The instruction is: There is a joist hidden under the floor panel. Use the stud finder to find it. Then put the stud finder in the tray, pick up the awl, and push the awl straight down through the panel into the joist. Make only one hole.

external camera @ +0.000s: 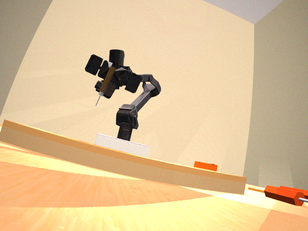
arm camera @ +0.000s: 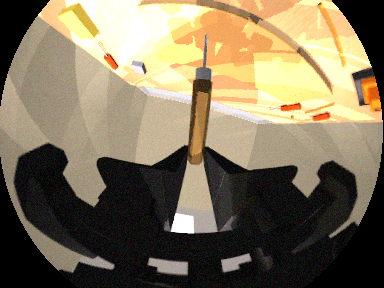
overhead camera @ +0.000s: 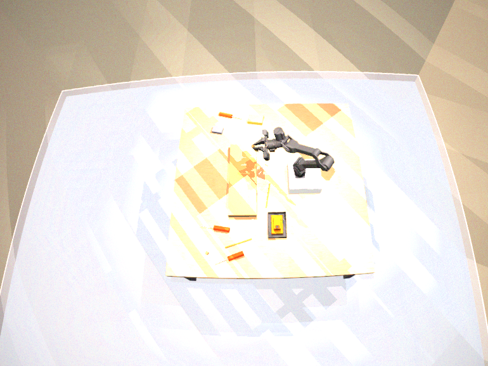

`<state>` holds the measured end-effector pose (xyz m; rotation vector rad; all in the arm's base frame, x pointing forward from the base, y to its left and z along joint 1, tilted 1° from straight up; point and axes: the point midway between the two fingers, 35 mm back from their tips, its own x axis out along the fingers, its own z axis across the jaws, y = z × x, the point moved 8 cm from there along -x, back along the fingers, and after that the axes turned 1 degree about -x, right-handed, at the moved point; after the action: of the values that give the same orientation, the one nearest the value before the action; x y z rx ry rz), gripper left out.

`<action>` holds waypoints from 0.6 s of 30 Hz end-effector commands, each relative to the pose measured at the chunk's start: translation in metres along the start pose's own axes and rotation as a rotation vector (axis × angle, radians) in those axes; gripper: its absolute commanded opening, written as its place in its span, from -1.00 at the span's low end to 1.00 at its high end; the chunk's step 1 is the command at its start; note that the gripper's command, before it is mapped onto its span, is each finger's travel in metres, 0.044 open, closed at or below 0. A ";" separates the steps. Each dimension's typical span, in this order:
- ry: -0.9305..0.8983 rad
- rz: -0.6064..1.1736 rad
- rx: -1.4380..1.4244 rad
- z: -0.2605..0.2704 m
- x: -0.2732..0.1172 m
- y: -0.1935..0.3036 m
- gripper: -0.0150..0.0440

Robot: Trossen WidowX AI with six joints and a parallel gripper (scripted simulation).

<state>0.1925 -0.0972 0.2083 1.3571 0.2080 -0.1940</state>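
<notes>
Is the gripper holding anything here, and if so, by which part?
Yes, the awl: the gripper grips its brown handle near the butt end, away from the metal spike.

Open air between raised awl (external camera: 107,79) (arm camera: 200,115) and panel (overhead camera: 242,195) (external camera: 123,157) — seemingly unobstructed, stud finder (overhead camera: 277,224) (external camera: 205,165) standing well aside
</notes>
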 end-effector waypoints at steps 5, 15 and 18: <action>-0.005 -0.084 -0.238 0.002 0.014 0.003 -0.49; 0.000 -0.222 -0.520 0.007 0.028 0.002 -0.49; 0.011 -0.274 -0.619 0.009 0.033 0.001 -0.49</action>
<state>0.2201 -0.1043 0.2026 0.8160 0.3858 -0.3040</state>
